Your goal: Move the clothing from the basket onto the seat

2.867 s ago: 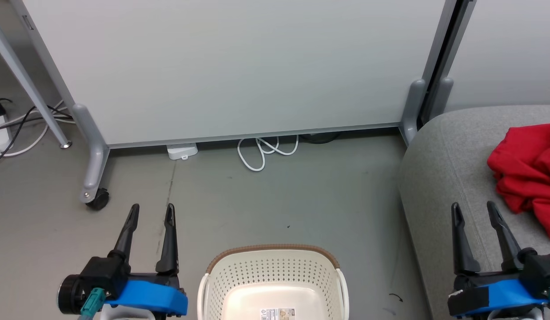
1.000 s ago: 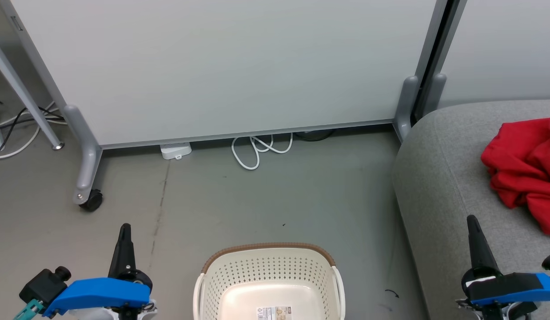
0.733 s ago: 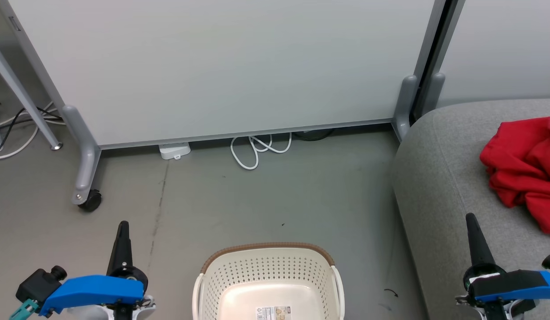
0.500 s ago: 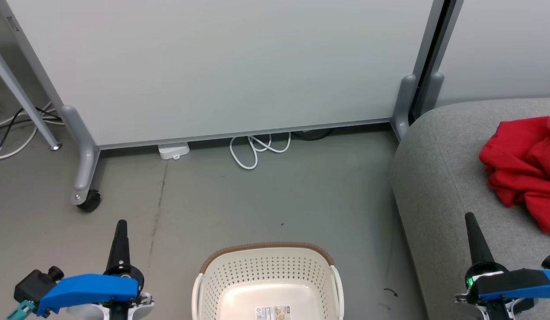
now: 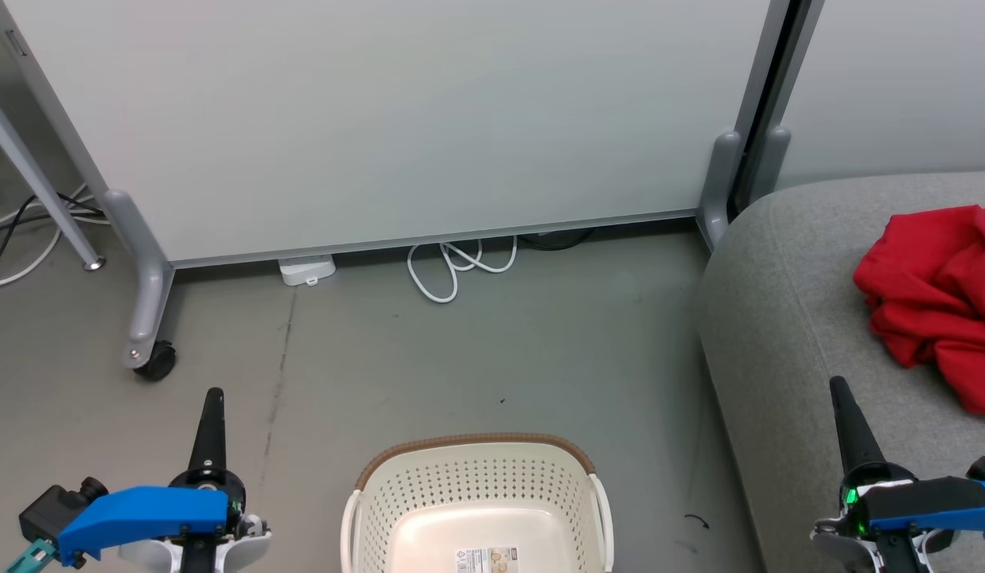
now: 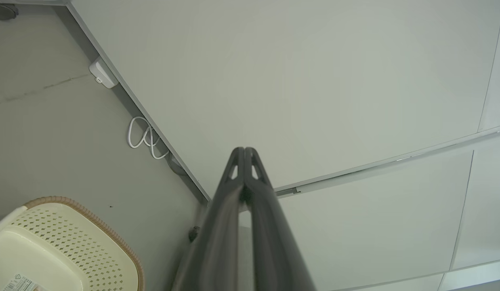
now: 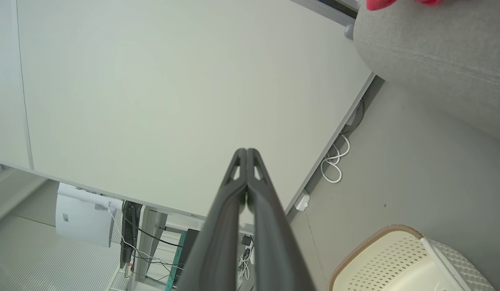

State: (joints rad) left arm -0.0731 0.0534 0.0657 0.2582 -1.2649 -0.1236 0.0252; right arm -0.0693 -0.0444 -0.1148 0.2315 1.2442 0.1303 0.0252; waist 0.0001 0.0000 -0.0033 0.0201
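Observation:
The red clothing lies crumpled on the grey seat at the right; a red scrap of the clothing tops the right wrist view. The cream basket stands on the floor at bottom centre, holding nothing but a paper label. My left gripper is shut and holds nothing, left of the basket. My right gripper is shut and holds nothing, over the seat's front edge, short of the clothing. Both wrist views show the fingers pressed together; basket, basket, seat.
A pale grey wheeled partition panel stands behind the basket, with a caster at its left leg. A white cable coil and a white adapter lie at its foot. More cables trail at the far left.
Both grippers went from open to shut and turned edge-on. The whole head view has drifted slightly, so the camera moved. Clothing and basket stay where they were.

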